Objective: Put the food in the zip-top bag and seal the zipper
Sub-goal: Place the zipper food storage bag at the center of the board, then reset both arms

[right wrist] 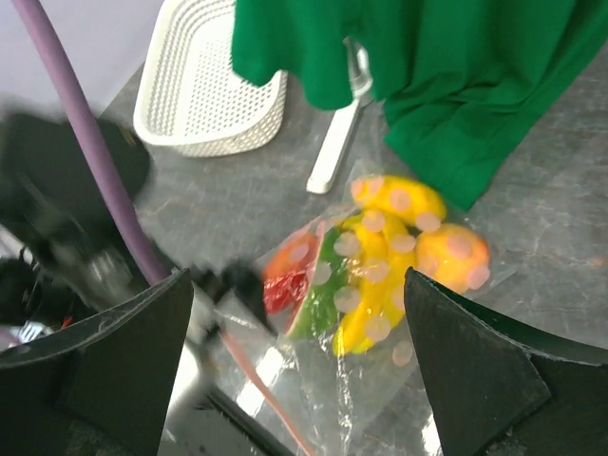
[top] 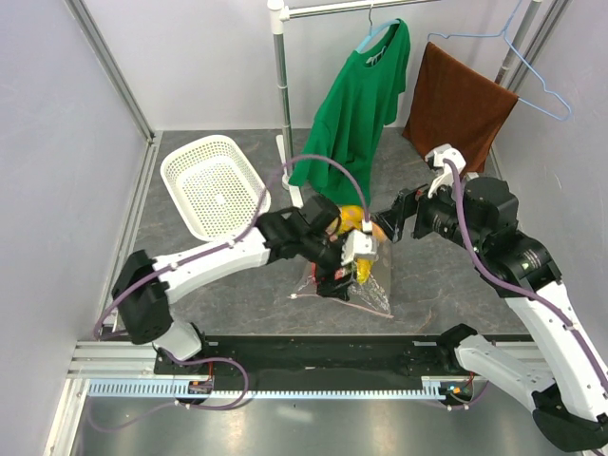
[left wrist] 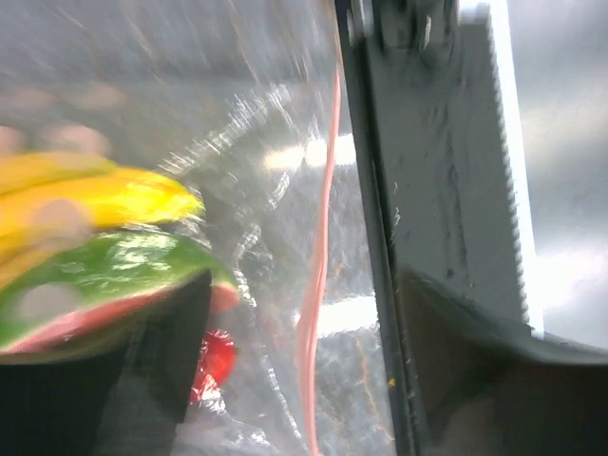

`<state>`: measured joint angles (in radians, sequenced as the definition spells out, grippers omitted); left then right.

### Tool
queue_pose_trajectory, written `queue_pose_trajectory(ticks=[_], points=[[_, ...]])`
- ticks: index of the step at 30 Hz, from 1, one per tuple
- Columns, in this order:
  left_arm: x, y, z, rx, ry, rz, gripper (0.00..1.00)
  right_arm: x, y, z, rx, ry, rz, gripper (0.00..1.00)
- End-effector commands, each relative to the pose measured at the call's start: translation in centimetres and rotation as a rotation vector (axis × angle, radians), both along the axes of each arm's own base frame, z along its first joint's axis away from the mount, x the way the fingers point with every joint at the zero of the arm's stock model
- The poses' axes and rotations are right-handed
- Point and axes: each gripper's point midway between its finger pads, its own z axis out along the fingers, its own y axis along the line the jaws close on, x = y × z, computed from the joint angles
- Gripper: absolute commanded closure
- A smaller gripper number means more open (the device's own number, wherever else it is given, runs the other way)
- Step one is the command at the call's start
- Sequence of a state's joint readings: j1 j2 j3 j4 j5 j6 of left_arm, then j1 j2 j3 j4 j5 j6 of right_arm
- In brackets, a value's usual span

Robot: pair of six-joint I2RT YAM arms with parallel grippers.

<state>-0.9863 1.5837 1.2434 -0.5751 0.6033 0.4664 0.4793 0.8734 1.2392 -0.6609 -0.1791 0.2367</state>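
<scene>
Left end effector [top: 357, 255] stands released, fingers apart well above the zipper [left wrist: 321, 237]; right end effector [right wrist: 296, 285] hangs released above, grasping nothing; the food [right wrist: 380, 256] lies inside the zip-top bag [right wrist: 366, 399] on the counter [top: 228, 290]; blur and the left arm hide whether the zipper is sealed.

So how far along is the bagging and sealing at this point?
Done: the food sits inside the zip-top bag. In hand: the left gripper is open well above the zipper; the right gripper hangs open, off the bag. Left: confirming the seal, since the views do not show whether the zipper is fully closed.
</scene>
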Motion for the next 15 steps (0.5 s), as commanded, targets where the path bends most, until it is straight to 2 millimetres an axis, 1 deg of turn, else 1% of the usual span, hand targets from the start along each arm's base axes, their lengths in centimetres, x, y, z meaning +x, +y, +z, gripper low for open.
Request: queue_pose_trajectory(ticks=[1,2,3,4,5,6,7,8,9,10,11,12,14,15], points=[[3.0,0.7,13.0,-0.286,-0.022,0.160,0.01,-2.1,0.5,-0.2,-0.024,-0.010,0.109,0.02],[3.2,1.2,15.6,-0.344,-0.015,0.147,0.00,-2.1,0.3,-0.6,-0.039,-0.008,0.115,0.02],[5.3,3.0,17.0,-0.377,-0.020,0.208,0.00,-2.4,0.0,-1.0,-0.050,-0.003,0.114,0.02],[6.0,4.0,18.3,-0.403,0.000,0.243,0.00,-2.4,-0.2,-1.3,-0.064,0.001,0.108,0.02],[6.1,5.3,21.0,-0.457,-0.023,0.262,0.00,-2.2,-0.7,-1.6,-0.092,-0.004,0.101,0.02],[7.8,7.1,22.0,-0.475,-0.039,0.344,0.00,-2.3,-1.1,-2.2,-0.112,0.016,0.090,0.02],[8.2,8.3,23.2,-0.493,-0.033,0.400,0.00,-2.2,-1.3,-2.4,-0.121,0.017,0.082,0.02],[8.4,9.9,24.5,-0.502,-0.075,0.456,0.00,-1.9,-1.8,-2.5,-0.147,0.012,0.068,0.02],[9.6,11.7,24.9,-0.496,-0.119,0.537,0.00,-1.7,-2.1,-2.4,-0.159,0.006,0.049,0.02],[10.2,13.0,24.9,-0.478,-0.161,0.595,0.00,-1.5,-2.4,-2.3,-0.168,0.000,0.031,0.02],[10.4,14.9,24.6,-0.443,-0.199,0.671,0.00,-1.0,-2.8,-2.1,-0.179,-0.009,0.009,0.02],[11.2,16.7,24.1,-0.412,-0.214,0.739,0.00,-0.6,-3.1,-2.2,-0.200,-0.013,-0.006,0.02],[11.6,19.1,22.9,-0.341,-0.228,0.843,0.00,0.0,-3.3,-2.7,-0.225,-0.001,-0.020,0.02],[11.0,20.4,21.6,-0.283,-0.196,0.894,0.00,0.1,-3.5,-3.1,-0.240,0.003,-0.027,0.02]])
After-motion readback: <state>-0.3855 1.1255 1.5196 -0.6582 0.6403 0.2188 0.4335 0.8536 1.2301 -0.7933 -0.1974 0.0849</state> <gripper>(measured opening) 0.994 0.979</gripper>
